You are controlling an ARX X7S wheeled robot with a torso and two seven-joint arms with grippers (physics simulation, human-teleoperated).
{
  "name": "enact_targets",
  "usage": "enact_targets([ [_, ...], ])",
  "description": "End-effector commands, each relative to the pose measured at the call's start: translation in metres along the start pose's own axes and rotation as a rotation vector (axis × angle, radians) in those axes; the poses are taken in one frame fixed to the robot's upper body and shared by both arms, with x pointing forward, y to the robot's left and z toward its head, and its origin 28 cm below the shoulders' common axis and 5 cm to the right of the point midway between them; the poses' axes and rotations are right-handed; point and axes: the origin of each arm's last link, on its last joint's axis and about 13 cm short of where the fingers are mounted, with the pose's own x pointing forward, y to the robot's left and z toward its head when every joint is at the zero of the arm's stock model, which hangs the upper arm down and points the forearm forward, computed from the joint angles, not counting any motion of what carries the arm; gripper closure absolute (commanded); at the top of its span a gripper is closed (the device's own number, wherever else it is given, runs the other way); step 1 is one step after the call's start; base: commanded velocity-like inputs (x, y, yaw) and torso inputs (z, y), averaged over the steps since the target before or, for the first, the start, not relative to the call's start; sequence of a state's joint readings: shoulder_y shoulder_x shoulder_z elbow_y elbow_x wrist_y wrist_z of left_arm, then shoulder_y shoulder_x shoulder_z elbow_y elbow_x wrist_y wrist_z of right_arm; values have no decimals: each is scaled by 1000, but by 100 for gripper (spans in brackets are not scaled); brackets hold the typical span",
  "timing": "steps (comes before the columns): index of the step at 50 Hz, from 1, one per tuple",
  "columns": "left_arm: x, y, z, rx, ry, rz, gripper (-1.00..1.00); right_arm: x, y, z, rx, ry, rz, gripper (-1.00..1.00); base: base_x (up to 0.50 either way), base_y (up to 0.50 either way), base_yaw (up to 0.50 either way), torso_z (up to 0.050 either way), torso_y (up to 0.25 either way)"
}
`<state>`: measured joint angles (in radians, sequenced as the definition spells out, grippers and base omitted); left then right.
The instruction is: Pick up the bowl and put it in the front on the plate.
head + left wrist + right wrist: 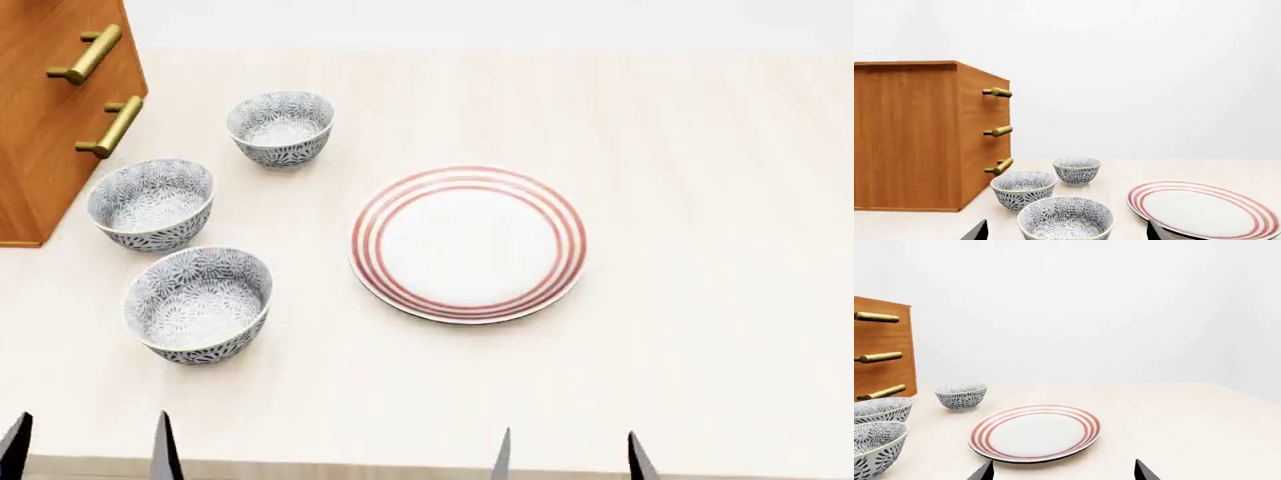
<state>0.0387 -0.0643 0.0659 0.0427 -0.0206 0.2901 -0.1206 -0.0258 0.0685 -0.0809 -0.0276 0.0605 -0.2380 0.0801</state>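
Three alike floral bowls stand in a row on the table's left side. The front bowl (pixel 198 303) (pixel 1065 220) is nearest me, with the middle bowl (pixel 151 203) and the far bowl (pixel 280 127) behind it. The empty red-ringed plate (pixel 469 243) (pixel 1034 432) lies to their right. My left gripper (pixel 90 452) (pixel 1067 231) is open at the table's near edge, its fingers wide apart just short of the front bowl. My right gripper (pixel 570 458) (pixel 1062 471) is open too, short of the plate's near rim. Neither holds anything.
A wooden drawer cabinet (pixel 54 100) (pixel 921 135) with brass handles stands at the far left, close beside the middle and far bowls. Light table top (pixel 707 250) stretches to the right of the plate.
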Motion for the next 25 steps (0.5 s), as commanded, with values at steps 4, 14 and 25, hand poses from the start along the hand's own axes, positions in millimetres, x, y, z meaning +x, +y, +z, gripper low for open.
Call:
enact_targets([
  [4,-3,2,26,22,-323,66,-100,-4,0,27,29,-352,-5,-100,0,0,0,0,0],
  [14,-5,2,27,25,-334,70,-100,-6,0,30,27,-383,-8,-100,205,0,0,0,0],
  [25,-3,2,27,25,-331,77,-100,-3,-1,32,25,-385,-8,-100,500,0,0,0,0],
])
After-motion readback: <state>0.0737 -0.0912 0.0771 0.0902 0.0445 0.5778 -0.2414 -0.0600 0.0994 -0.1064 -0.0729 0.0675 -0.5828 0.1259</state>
